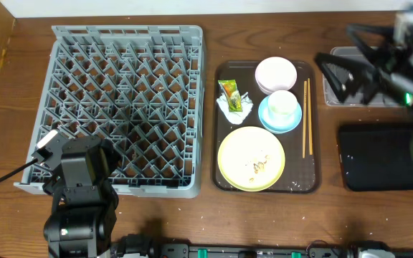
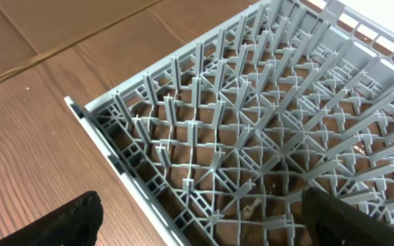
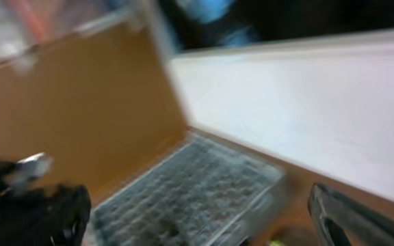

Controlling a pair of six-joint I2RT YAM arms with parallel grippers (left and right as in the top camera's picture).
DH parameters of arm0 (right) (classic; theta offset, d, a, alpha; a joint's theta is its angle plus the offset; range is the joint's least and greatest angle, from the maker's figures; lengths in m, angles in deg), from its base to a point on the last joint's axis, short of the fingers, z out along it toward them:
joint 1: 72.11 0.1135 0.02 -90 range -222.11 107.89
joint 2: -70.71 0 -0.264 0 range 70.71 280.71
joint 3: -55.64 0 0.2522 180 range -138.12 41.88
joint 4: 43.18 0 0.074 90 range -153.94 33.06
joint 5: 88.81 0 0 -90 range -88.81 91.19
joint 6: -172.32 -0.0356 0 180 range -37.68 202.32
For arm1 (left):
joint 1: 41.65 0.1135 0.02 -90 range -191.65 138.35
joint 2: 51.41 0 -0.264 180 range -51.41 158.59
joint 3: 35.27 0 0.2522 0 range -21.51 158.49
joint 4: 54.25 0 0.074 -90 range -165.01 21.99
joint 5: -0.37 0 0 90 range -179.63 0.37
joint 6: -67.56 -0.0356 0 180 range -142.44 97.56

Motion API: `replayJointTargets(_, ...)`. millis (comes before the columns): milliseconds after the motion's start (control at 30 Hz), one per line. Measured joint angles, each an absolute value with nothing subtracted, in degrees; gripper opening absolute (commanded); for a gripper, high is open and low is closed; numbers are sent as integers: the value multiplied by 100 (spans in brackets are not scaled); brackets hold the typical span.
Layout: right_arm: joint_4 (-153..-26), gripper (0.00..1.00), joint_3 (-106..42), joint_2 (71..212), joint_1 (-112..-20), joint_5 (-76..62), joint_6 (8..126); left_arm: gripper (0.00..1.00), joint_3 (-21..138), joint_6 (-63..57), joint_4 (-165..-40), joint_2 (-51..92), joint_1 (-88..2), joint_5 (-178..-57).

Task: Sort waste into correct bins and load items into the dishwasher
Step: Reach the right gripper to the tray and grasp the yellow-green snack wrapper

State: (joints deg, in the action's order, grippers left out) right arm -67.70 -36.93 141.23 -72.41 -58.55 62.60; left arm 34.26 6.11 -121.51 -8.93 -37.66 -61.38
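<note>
Left pincer [image 2: 198, 199] and right pincer [image 3: 198, 198] both gape wide, empty.
The left hangs over the grey rack [image 1: 127, 30]; the right, blurred, is over the clear tub [image 1: 334, 99]. Bowl [image 1: 275, 73], cup [image 1: 282, 104], plate [image 1: 242, 150], chopsticks [image 1: 307, 118], wrapper [image 1: 230, 93] lie on the tray [image 1: 314, 183].

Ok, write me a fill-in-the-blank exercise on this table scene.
The small white cup stands on the light-blue ____. The green-yellow snack wrapper lies on the crumpled white ____. The whitish rice-like crumbs lie on the pale-yellow round ____. The large grey plastic dish rack holds ____ dishes.
Missing: saucer; tissue; plate; no.
</note>
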Motion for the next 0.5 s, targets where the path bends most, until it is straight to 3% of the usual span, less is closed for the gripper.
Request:
replayJointTargets(233, -6110, 99, -4239, 15384, -6817, -7477, 5925, 94, 3426, 611, -12155, -893, -3766, -6138)
replayJointTargets(400, -6405, 99, -4241, 15594, -6279, -7232, 5694, 94, 3426, 611, -12157, -891, -3766, -6136)
replayJointTargets(500, -7439, 99, -4294, 15574, -5870, -6485, 5722, 94, 3426, 613, -12159, -891, -3766, -6136)
